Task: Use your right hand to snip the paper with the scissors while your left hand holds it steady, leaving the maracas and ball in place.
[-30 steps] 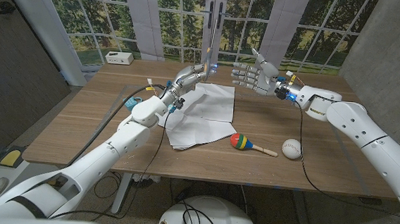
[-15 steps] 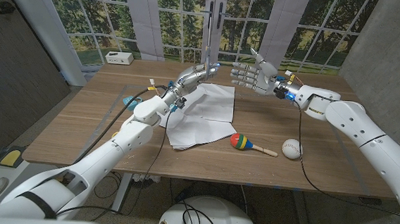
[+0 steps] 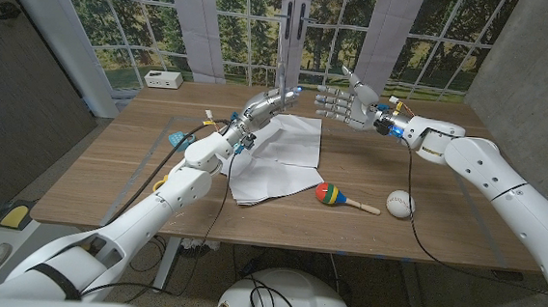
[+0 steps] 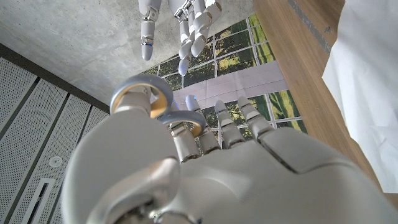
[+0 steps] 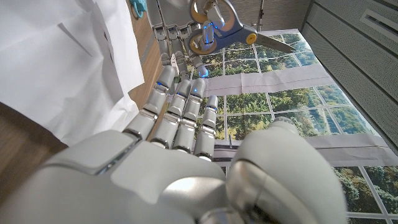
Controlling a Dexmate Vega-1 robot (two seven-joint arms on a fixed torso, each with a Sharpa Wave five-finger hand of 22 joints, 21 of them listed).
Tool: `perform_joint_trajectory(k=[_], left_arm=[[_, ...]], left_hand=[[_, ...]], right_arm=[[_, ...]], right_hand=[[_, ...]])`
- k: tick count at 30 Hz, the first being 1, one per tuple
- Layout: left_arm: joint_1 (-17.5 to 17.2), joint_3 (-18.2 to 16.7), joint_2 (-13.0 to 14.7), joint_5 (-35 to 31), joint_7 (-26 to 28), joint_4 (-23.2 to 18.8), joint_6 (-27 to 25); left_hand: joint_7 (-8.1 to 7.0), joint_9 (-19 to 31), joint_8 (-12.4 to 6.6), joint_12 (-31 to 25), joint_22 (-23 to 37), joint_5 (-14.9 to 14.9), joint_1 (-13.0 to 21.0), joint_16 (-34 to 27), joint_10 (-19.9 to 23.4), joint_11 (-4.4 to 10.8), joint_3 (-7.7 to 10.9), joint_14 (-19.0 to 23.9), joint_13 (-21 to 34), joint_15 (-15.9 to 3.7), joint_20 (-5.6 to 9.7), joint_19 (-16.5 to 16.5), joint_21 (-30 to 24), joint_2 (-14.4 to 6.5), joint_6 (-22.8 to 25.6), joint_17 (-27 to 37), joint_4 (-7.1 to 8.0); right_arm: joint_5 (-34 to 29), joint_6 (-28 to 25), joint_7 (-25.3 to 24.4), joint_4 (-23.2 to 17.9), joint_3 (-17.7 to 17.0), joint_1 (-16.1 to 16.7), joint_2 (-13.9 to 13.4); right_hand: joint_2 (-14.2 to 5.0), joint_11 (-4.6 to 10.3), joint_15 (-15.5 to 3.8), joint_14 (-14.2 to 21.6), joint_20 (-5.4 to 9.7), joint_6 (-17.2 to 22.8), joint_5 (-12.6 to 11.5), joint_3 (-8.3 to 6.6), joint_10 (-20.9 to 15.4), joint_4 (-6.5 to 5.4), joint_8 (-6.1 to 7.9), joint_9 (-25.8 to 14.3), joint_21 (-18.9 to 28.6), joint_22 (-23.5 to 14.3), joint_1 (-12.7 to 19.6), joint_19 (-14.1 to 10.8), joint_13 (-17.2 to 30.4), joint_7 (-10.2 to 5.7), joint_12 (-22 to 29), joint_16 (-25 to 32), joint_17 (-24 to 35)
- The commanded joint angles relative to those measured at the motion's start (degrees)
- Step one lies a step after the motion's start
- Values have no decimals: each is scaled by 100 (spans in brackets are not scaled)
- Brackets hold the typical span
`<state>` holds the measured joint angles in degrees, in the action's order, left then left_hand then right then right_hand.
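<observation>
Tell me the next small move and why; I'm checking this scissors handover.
Probably ease the right robot hand toward the scissors and take the handles. The left robot hand holds them upright above the paper, while the right is open, apart from them, fingers pointing at them.

The left arm reaches forward over the table, its left hand (image 3: 270, 102) raised above the surface with fingers closed around the scissors (image 3: 286, 72), gripping them by the handle loops (image 4: 155, 102). The right arm comes in from the right side, elbow bent, its right hand (image 3: 346, 105) held upright, fingertips toward the left hand, fingers (image 5: 180, 106) apart and extended, empty, close to it without touching.
</observation>
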<state>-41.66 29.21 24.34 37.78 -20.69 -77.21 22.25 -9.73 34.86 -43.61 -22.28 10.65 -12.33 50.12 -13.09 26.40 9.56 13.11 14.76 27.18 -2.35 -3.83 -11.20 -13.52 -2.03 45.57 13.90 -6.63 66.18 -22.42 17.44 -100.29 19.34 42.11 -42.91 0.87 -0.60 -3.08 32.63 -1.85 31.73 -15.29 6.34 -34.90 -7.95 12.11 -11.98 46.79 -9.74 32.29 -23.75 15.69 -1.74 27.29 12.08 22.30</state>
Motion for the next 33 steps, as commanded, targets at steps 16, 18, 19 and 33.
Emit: perform_joint_trajectory(k=[16, 18, 19, 33], left_arm=[[-74, 23, 147, -304, 360, -150, -100], [-70, 29, 159, -320, 373, -157, -120], [-62, 31, 157, -323, 354, -139, -98], [-17, 68, 281, -584, 403, -119, -7]], left_hand=[[137, -291, 9, 324, 13, -84, -566, 17, 595, 239, -568, 59, -332, -627, -64, -83, 70, 614, 147, -174, 169], [150, -311, 13, 353, 13, -96, -611, 15, 597, 232, -611, 64, -354, -608, -59, -84, 74, 655, 148, -182, 185], [155, -331, 14, 381, 13, -105, -646, 15, 582, 220, -646, 65, -369, -609, -53, -86, 77, 692, 162, -188, 195], [193, -464, 89, 592, 14, -204, -906, 49, 485, 174, -921, -28, -491, -508, -129, -27, 122, 942, 76, -221, 278]], right_arm=[[2, -62, -4, -15, 20, -51, 6], [3, -51, -3, -27, 12, -42, 3], [9, -48, -3, -33, 7, -38, 2], [27, -58, -12, -57, 14, -43, 7]], right_hand=[[-74, -11, -55, -16, -27, 51, -30, 42, -76, 28, 13, -7, -71, -8, 6, -74, -31, 16, -47, 39, -48], [-74, -5, -41, -22, -29, 51, -31, 45, -79, 30, 13, -6, -80, -8, 7, -74, -36, 17, -52, 37, -54], [-75, 0, -44, -27, -32, 52, -31, 46, -87, 31, 13, -6, -83, -8, 7, -75, -37, 14, -51, 35, -56], [-92, 18, -57, -10, -37, 62, -35, 61, -130, 36, 13, -1, -131, -9, 4, -87, -65, 10, -69, 48, -90]])
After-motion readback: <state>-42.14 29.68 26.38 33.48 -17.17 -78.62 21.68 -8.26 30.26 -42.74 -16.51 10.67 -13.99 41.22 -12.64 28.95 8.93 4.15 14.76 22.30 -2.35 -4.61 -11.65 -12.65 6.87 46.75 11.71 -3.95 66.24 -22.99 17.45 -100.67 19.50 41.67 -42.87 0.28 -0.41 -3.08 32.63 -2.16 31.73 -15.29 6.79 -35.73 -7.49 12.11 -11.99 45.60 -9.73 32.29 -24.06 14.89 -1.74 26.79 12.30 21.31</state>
